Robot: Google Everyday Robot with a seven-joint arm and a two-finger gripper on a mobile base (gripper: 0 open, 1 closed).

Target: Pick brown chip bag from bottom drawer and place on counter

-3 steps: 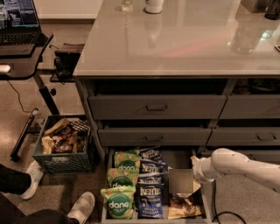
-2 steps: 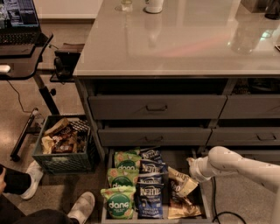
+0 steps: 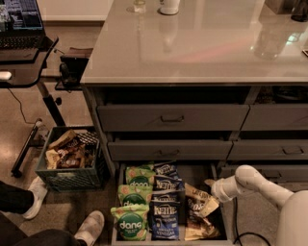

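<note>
The bottom drawer of the dark grey cabinet is pulled open. The brown chip bag is in its right column, tilted up on edge. Another brown bag lies flat below it. My gripper, on the white arm coming in from the lower right, is at the tilted bag's upper right corner and is open, low inside the drawer. The glossy pale grey counter tops the cabinet above.
Blue Kettle bags fill the drawer's middle column and green Dang bags the left. A green crate of snacks stands on the floor at left. A person's shoes are beside it. A laptop desk is at the far left. Cups stand on the counter's far edge.
My gripper has moved a little left and down onto the right column, and the brown chip bag there has tipped up from the drawer floor.
</note>
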